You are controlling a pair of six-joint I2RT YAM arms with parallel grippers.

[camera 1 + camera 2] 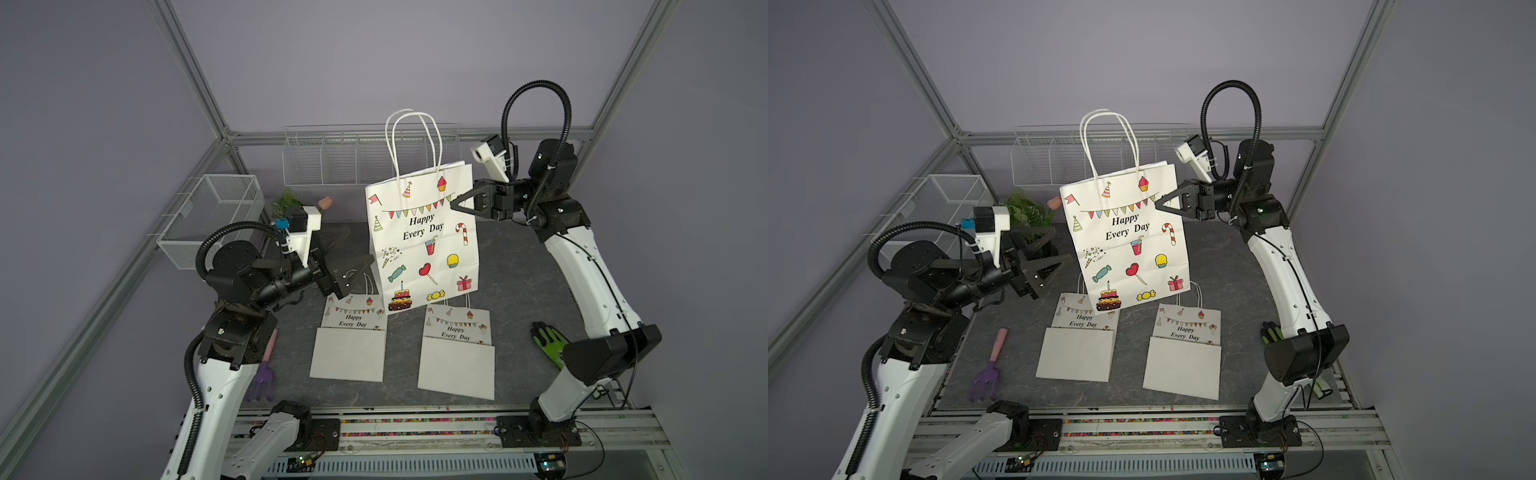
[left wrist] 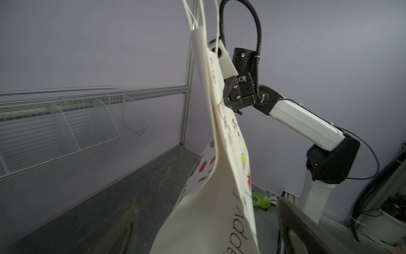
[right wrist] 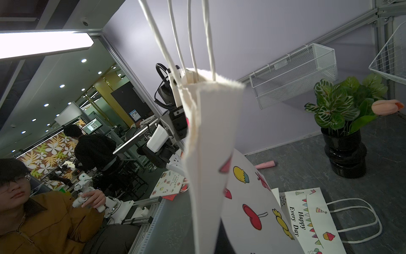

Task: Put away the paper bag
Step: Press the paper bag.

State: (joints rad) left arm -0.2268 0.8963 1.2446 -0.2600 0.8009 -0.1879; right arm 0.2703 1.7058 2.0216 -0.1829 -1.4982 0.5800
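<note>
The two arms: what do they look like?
The left arm and right arm have white link shells and black joints. A black ribbed hose loops over each wrist, beside a white camera housing. The left gripper and right gripper are black, with triangular fingers.

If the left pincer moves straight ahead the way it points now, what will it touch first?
Most likely the lifted paper bag: the open left pincer points at its lower side edge, and the left wrist view shows the bag directly ahead. The exact gap is unclear.

Right gripper [image 1: 1158,203] raised, clamped tight — left gripper [image 1: 1062,246] lower, spread wide.
</note>
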